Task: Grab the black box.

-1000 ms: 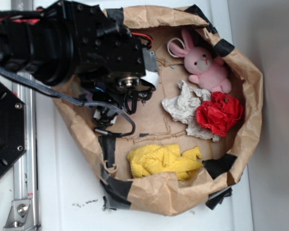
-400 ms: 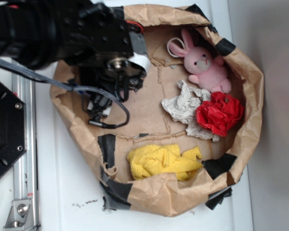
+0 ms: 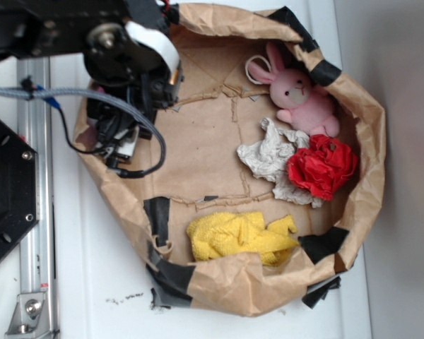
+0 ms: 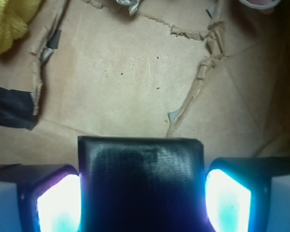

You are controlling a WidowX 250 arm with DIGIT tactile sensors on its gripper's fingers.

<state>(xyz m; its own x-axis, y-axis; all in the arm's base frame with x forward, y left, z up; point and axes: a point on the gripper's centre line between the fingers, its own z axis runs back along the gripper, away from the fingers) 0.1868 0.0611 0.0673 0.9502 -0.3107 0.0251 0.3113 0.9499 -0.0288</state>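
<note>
With the black box (image 4: pixel 141 186) clamped between the fingers of the gripper (image 4: pixel 141 193) near the brown paper's (image 3: pixel 205 152) upper left edge, the grab looks done, leaving only lifting.

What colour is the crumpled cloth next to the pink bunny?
The crumpled cloth is red, lying just below the pink bunny; the exterior view shows it best.

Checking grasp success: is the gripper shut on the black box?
Shut on it, apparently: in the wrist view the black box fills the gap between both fingers of the gripper.
</note>
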